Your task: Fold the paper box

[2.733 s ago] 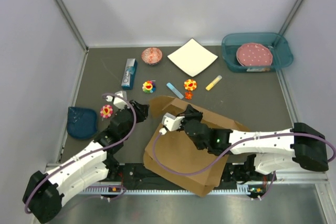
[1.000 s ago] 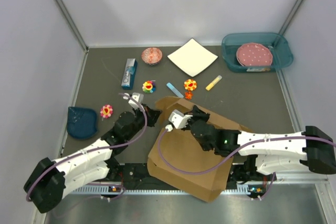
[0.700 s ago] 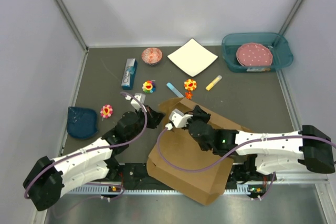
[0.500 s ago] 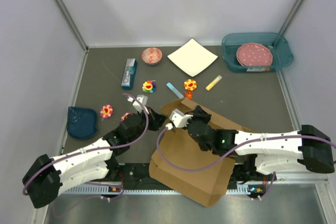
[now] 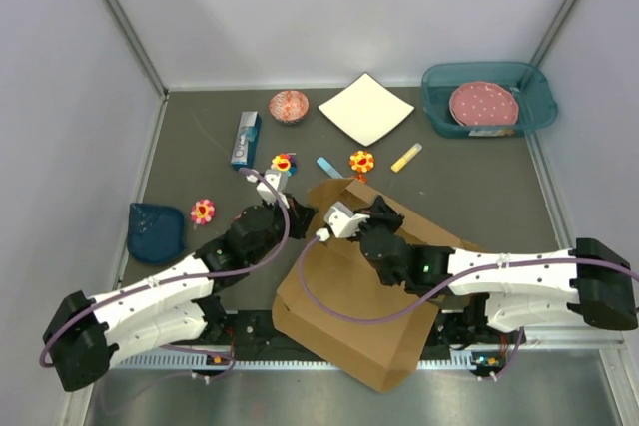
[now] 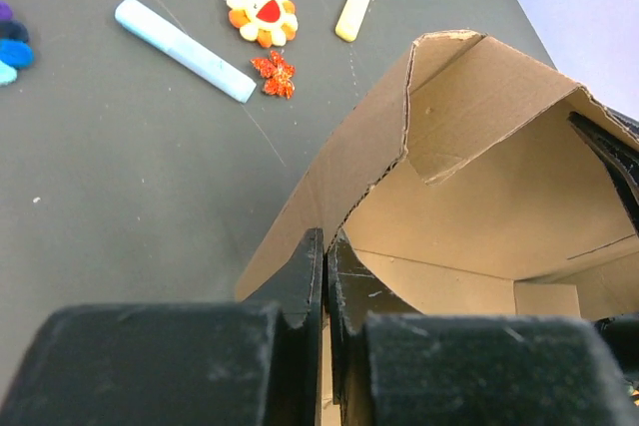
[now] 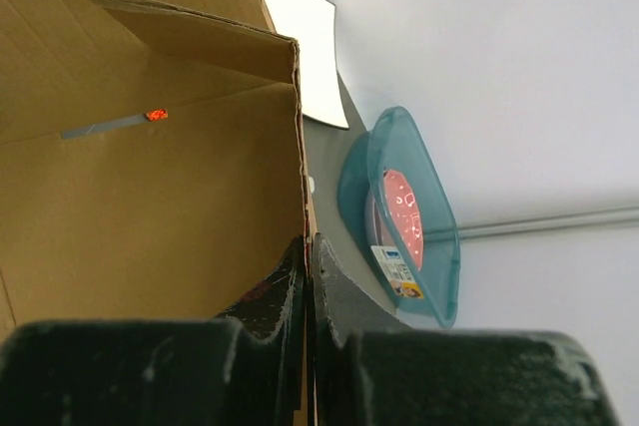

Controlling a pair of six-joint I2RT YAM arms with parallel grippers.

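The paper box [image 5: 344, 311] is a brown cardboard sheet lying near the table's front edge, its far end raised into walls. My left gripper [image 5: 301, 210] is shut on the edge of the raised left wall [image 6: 359, 162], the card pinched between its fingertips [image 6: 326, 246]. My right gripper [image 5: 386, 216] is shut on the edge of the far wall [image 7: 180, 197], and that thin edge runs straight into its jaws [image 7: 308, 246]. A corner flap [image 6: 469, 97] stands folded inward between the two walls. The arms hide much of the box's middle.
A white paper sheet [image 5: 365, 109], a teal bin [image 5: 437, 112] holding a pink plate, a red bowl [image 5: 289, 105] and a blue carton [image 5: 246, 139] lie at the back. Flower toys [image 5: 361, 161], a blue stick [image 5: 331, 170] and a yellow one [image 5: 406, 157] sit just beyond the box. A dark blue pouch [image 5: 156, 231] lies left.
My left arm has swung to the right, lifting the box's left wall. The right gripper has moved slightly to the right too, and the sheet's near corner has shifted left.
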